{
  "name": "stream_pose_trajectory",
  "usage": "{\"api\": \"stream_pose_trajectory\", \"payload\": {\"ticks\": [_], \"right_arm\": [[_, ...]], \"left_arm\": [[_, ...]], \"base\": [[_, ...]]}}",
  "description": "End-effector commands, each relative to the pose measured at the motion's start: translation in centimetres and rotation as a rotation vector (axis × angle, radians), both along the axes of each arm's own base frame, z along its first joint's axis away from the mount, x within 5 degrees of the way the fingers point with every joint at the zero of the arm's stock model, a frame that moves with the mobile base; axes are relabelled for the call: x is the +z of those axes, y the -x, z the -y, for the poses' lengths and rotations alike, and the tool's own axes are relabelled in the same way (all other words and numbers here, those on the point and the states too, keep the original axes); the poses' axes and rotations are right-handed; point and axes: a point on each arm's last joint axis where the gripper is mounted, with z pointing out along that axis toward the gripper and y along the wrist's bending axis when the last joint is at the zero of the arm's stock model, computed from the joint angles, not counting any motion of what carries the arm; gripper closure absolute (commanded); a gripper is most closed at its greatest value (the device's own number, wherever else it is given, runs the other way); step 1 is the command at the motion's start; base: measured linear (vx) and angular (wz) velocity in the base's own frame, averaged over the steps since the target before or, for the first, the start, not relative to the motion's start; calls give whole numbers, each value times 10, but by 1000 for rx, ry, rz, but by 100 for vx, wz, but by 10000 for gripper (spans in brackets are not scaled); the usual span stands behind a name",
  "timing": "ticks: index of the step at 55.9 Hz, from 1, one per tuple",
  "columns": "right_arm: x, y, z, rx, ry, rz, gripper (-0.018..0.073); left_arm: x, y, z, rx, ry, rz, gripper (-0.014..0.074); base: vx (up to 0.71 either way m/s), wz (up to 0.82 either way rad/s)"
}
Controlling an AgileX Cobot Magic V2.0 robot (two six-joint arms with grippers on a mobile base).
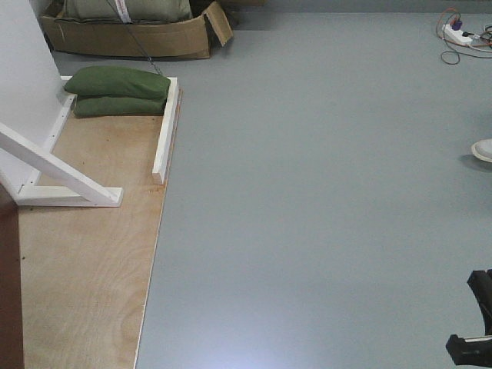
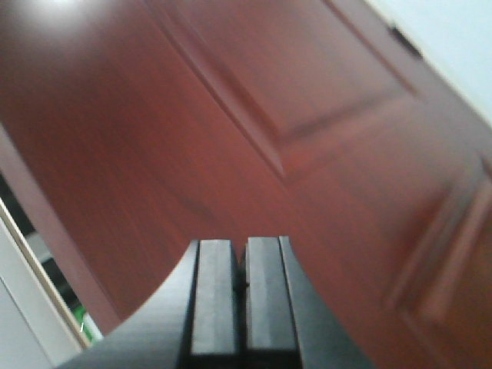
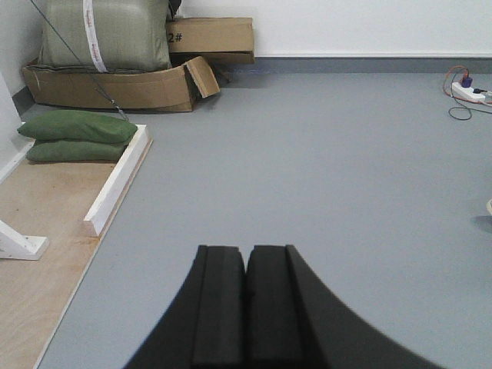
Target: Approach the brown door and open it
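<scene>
The brown door (image 2: 254,138) fills the left wrist view: dark red-brown wood with raised panels, close in front of my left gripper (image 2: 241,244). That gripper is shut and empty, its black fingers pressed together and pointing at the door panel. A strip of the door (image 1: 8,284) shows at the lower left edge of the front view. No door handle shows in any view. My right gripper (image 3: 246,250) is shut and empty, held above the grey floor; part of that arm (image 1: 475,323) shows at the lower right of the front view.
A plywood base (image 1: 92,254) with a white frame (image 1: 164,134) lies at the left, with two green sandbags (image 1: 119,92) on it. Cardboard boxes (image 1: 131,34) stand at the back left. A power strip with cables (image 1: 461,34) lies at the far right. Grey floor (image 1: 323,192) spreads ahead.
</scene>
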Motion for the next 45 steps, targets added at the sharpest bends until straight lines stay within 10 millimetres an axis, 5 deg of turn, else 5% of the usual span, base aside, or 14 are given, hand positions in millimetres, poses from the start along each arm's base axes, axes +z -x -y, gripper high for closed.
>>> {"api": "stream_pose_trajectory", "payload": {"ticks": [1, 12, 29, 45], "right_arm": [[6, -2, 0, -2, 5, 79, 559], [6, -2, 0, -2, 5, 79, 559], [6, -2, 0, -2, 5, 79, 559], [6, -2, 0, -2, 5, 79, 559]], "left_arm": [[5, 1, -6, 72, 25, -58, 530], [-2, 17, -17, 267, 186, -22, 530], [-2, 63, -26, 659, 301, 481, 530], [-9, 54, -55, 813, 363, 562, 530]], "base": [[0, 0], [0, 0], [0, 0], [0, 0]]}}
